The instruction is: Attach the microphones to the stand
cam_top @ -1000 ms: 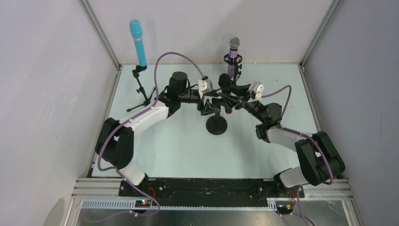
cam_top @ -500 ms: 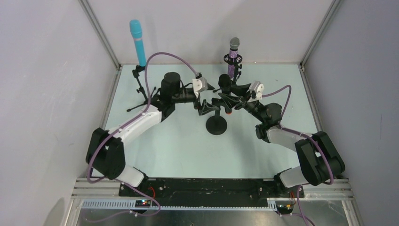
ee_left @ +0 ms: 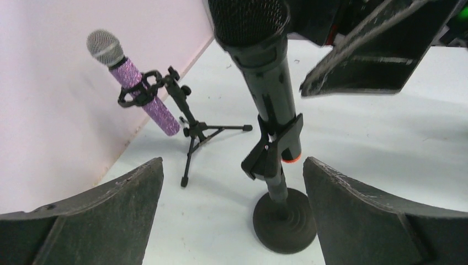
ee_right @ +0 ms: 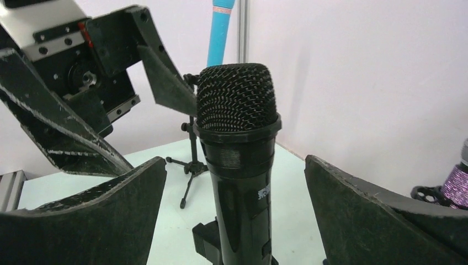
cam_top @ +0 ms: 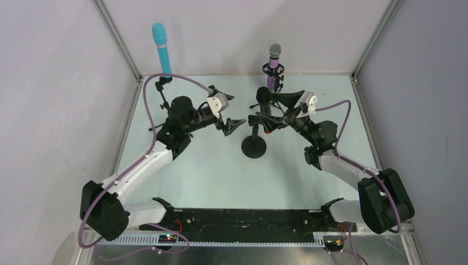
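Left arm pulled back leftward, right jaws sprung wide. Left gripper [cam_top: 233,110] wide, empty, clear of black microphone [cam_top: 264,99]. It stands upright in stand [cam_top: 254,147] clip, mid-table, between right gripper [cam_top: 271,107] fingers, untouched; right arm nearer. Purple microphone [cam_top: 273,69] clipped at far edge, blue microphone [cam_top: 161,49] at far-left corner. Probably done; back straight off.

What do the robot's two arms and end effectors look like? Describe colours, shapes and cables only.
Both the left arm and right arm have white link shells between bulky black joints. A purple cable loops along each to a small white camera block at the wrist. The left end effector and right end effector carry two black wedge-shaped fingers with scuffed edges.
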Controlling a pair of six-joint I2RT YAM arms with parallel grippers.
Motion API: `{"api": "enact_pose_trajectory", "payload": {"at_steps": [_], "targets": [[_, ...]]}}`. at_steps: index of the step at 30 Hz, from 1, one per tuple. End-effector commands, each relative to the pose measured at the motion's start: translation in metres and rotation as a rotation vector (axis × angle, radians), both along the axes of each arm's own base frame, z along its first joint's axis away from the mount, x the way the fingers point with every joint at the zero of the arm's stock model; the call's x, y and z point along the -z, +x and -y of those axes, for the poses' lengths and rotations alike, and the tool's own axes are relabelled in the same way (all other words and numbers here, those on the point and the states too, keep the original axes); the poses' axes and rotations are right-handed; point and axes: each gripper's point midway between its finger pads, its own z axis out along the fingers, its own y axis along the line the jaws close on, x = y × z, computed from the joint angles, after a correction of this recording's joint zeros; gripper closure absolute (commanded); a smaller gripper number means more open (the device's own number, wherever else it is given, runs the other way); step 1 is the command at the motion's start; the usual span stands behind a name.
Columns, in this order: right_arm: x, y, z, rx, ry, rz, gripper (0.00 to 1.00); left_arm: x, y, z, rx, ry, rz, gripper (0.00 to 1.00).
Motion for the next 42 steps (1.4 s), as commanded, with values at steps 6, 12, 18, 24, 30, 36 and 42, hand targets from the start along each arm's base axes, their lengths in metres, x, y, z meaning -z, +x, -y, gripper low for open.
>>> {"api": "enact_pose_trajectory", "payload": {"at_steps": [6, 12, 18, 24, 30, 36, 42], "targets": [[-0.005, -0.007, 0.03, 0.106, -0.035, -0.082, 0.01, 0.032, 0.004, -0.014, -0.125, -0.047, -0.142, 0.0], [0.02, -0.021, 0.049, 0.169, -0.095, -0.137, 0.01, 0.074, -0.001, -0.006, -0.084, -0.028, -0.247, 0.0], [0.048, -0.032, 0.062, 0.192, -0.086, -0.257, 0.01, 0.097, -0.005, 0.011, 0.01, -0.043, -0.298, 0.0], [0.062, -0.037, 0.063, 0.164, -0.043, -0.336, 0.01, 0.104, -0.006, 0.027, 0.109, -0.063, -0.268, 0.0], [0.066, -0.039, 0.061, 0.145, -0.024, -0.377, 0.01, 0.105, -0.001, 0.044, 0.181, -0.125, -0.254, 0.0], [0.066, -0.036, 0.064, 0.172, -0.02, -0.38, 0.01, 0.106, 0.007, 0.058, 0.231, -0.198, -0.247, 0.01], [0.067, -0.035, 0.066, 0.183, -0.024, -0.381, 0.01, 0.102, 0.011, 0.065, 0.267, -0.28, -0.229, 0.07]]}}
